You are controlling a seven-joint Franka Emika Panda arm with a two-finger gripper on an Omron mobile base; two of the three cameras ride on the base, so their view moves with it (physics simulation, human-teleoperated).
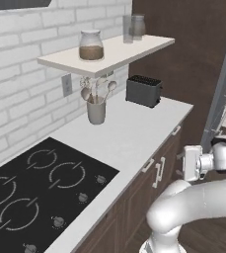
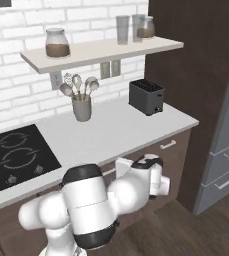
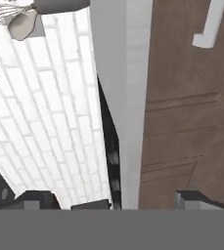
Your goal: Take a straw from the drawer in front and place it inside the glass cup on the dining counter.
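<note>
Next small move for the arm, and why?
Probably ease the claw toward the silver bar handle on the dark brown drawer front. In the hand view the jaws stand wide apart with nothing between them, the drawer looks shut, and the handle lies well away from the fingertips, so it must be gripped before any straw can be reached.

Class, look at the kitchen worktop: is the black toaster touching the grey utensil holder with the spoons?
Apart. The right base view shows the toaster and the utensil holder standing separately, with bare white worktop between them; the left base view shows the same gap.
</note>
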